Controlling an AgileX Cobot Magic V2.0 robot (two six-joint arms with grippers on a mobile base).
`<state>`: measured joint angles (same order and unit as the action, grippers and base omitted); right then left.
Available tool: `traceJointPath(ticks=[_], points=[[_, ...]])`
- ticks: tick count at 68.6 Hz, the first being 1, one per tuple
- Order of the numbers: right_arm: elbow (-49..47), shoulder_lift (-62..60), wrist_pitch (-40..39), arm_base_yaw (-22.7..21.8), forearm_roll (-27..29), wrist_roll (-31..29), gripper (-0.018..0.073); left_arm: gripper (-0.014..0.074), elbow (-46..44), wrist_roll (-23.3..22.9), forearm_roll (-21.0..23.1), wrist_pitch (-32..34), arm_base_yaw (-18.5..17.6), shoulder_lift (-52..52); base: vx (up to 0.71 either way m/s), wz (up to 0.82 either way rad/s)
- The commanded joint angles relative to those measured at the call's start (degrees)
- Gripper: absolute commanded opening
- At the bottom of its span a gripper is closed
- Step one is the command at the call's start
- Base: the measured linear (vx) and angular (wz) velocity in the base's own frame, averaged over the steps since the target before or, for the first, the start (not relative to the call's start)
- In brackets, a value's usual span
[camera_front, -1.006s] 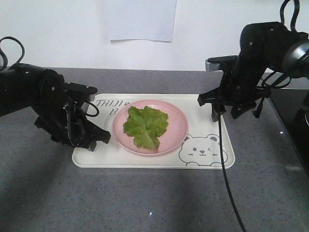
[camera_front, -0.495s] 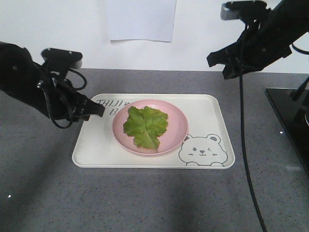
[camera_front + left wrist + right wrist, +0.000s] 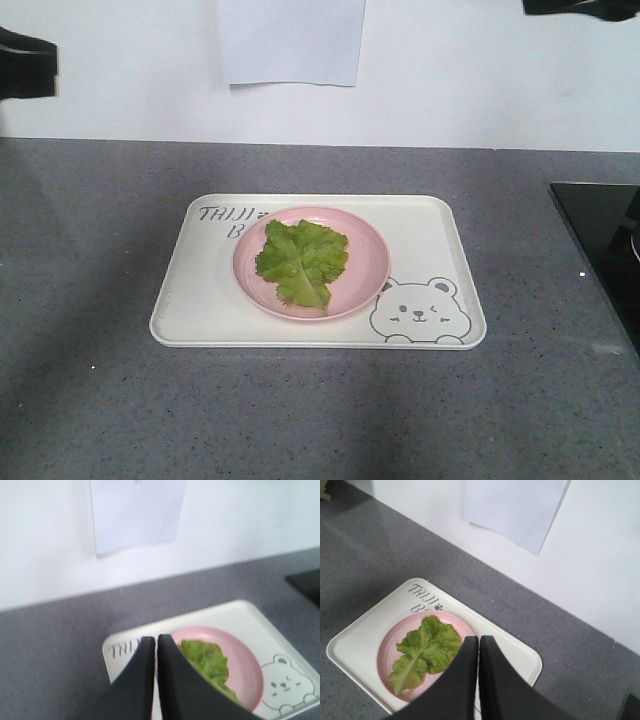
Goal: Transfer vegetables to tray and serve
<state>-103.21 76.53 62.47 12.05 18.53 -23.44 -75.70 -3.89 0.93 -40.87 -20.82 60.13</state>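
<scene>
Lettuce leaf [image 3: 302, 262] lies on pink plate [image 3: 365, 285] within tray [image 3: 440, 240] — transfer done; left gripper [image 3: 155, 642] and right gripper [image 3: 478, 641] both closed, empty — serving apparently remains.

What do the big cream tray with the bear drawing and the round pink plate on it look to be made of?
The cream rectangular tray looks like moulded plastic or melamine: matte, with a smooth rounded rim and a printed bear. The round pink plate seems the same sort of material, with a slight sheen. The look alone does not settle it.
</scene>
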Motion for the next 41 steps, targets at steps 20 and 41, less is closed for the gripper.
traceJointPath(ticks=[20, 41], points=[[21.35, -20.84, -16.32, -0.04, 7.77, -10.60, -0.0006, -0.0007, 19.24, 1.64, 0.45, 10.60, -0.18, -20.19, 0.00, 0.00], [68.62, -51.17, -32.85, -0.20, 8.69, -13.04, -0.0004, -0.0007, 45.56, 1.11, 2.12, 19.54, -0.18, -33.82, 0.00, 0.00]])
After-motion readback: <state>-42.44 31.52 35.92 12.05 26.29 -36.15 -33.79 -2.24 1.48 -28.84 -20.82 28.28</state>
